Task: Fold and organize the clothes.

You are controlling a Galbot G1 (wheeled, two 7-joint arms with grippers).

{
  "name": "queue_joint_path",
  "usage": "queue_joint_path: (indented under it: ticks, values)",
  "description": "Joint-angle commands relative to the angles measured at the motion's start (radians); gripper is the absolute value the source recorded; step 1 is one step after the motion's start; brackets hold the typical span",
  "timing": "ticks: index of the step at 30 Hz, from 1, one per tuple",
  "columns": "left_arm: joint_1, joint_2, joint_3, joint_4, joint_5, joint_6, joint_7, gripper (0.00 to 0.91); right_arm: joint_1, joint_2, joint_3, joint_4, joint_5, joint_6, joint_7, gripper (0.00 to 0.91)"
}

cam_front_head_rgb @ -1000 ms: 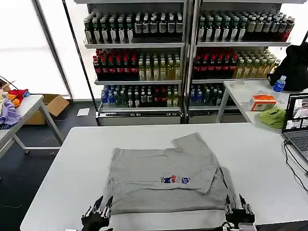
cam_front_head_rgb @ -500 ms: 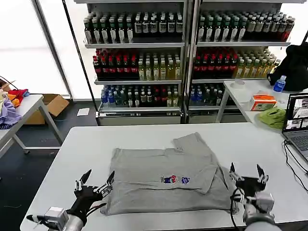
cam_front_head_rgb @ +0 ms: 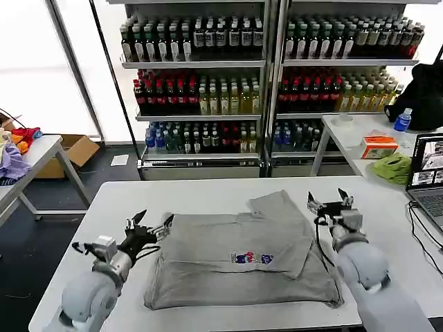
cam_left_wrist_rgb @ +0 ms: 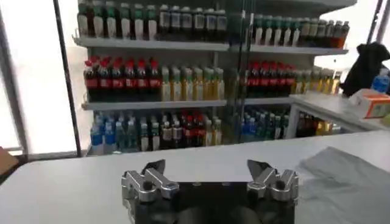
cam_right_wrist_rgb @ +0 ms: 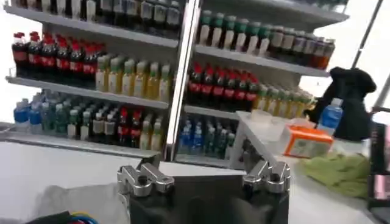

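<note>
The grey shirt (cam_front_head_rgb: pixel 239 259) lies partly folded on the white table (cam_front_head_rgb: pixel 208 194). The left gripper (cam_front_head_rgb: pixel 149 225) hovers open at its 9 o'clock edge. The right gripper (cam_front_head_rgb: pixel 328 201) hovers open at 2 o'clock.

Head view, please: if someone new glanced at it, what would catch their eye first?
Probably the light grey short-sleeved shirt with its small multicoloured chest print, lying partly folded in the middle of the white table. Next, the two open grippers flanking it above the table: the left gripper by the shirt's left edge, the right gripper just off its far right corner. Behind them, tall shelves of colourful drink bottles line the wall.
</note>
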Motion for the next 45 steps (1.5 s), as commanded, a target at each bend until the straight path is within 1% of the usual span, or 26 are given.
queue_joint_path:
  ticks: [1,3,8,12,20,25,26,27,28,29,30,32,33,35,36,38,39,42,45]
  values:
    - [-0.343,0.047,0.175,0.383,-0.060,0.049,0.012,0.907,0.320,0.084,-0.171,-0.361,0.015,-0.022,-0.063,0.907]
    - [-0.348,0.042,0.184,0.410,-0.048,0.057,0.011,0.907,0.341,0.116,-0.177,-0.417,0.001,-0.019,-0.071,0.907]
    - [-0.351,0.032,0.191,0.434,-0.043,0.067,0.007,0.907,0.352,0.166,-0.196,-0.489,-0.036,-0.001,-0.092,0.907]
    - [-0.349,0.021,0.198,0.441,-0.037,0.068,0.005,0.907,0.352,0.210,-0.167,-0.543,-0.030,-0.001,-0.090,0.907]
    - [-0.333,0.013,0.210,0.460,-0.008,0.068,0.006,0.907,0.321,0.259,-0.163,-0.598,-0.063,0.018,-0.098,0.907]
    - [-0.330,0.007,0.218,0.460,-0.003,0.072,0.006,0.907,0.317,0.273,-0.156,-0.628,-0.071,0.024,-0.100,0.907]
    - [-0.330,0.006,0.220,0.463,-0.001,0.073,0.006,0.786,0.317,0.274,-0.155,-0.634,-0.072,0.026,-0.101,0.907]
    - [-0.330,0.006,0.221,0.466,-0.001,0.073,0.006,0.695,0.316,0.275,-0.155,-0.637,-0.072,0.028,-0.101,0.907]
    - [-0.330,0.005,0.222,0.467,-0.001,0.073,0.006,0.443,0.316,0.276,-0.155,-0.639,-0.072,0.028,-0.102,0.907]
    - [-0.330,0.004,0.221,0.471,0.000,0.074,0.005,0.312,0.316,0.276,-0.156,-0.642,-0.073,0.029,-0.102,0.907]
    - [-0.329,0.003,0.221,0.471,0.000,0.074,0.005,0.151,0.314,0.277,-0.156,-0.644,-0.074,0.030,-0.101,0.907]
    - [-0.321,0.005,0.222,0.468,-0.001,0.076,0.005,0.040,0.311,0.276,-0.154,-0.641,-0.074,0.026,-0.099,0.897]
    - [-0.317,0.007,0.223,0.466,-0.001,0.076,0.004,0.040,0.307,0.276,-0.152,-0.637,-0.073,0.026,-0.099,0.867]
    - [-0.308,0.009,0.225,0.461,0.000,0.077,0.004,0.020,0.296,0.272,-0.150,-0.621,-0.071,0.023,-0.098,0.715]
    - [-0.305,0.008,0.225,0.460,0.001,0.076,0.004,0.010,0.291,0.271,-0.150,-0.616,-0.071,0.022,-0.098,0.333]
    - [-0.301,0.006,0.223,0.461,0.000,0.077,0.004,0.010,0.280,0.270,-0.149,-0.608,-0.072,0.023,-0.096,0.050]
    - [-0.299,0.005,0.223,0.461,0.000,0.077,0.003,0.000,0.274,0.270,-0.148,-0.603,-0.072,0.022,-0.094,0.000]
    - [-0.290,0.006,0.224,0.457,0.000,0.077,0.004,0.010,0.260,0.271,-0.144,-0.589,-0.072,0.023,-0.089,0.000]
    - [-0.280,0.003,0.221,0.452,0.000,0.077,0.004,0.000,0.241,0.270,-0.143,-0.564,-0.073,0.020,-0.084,0.000]
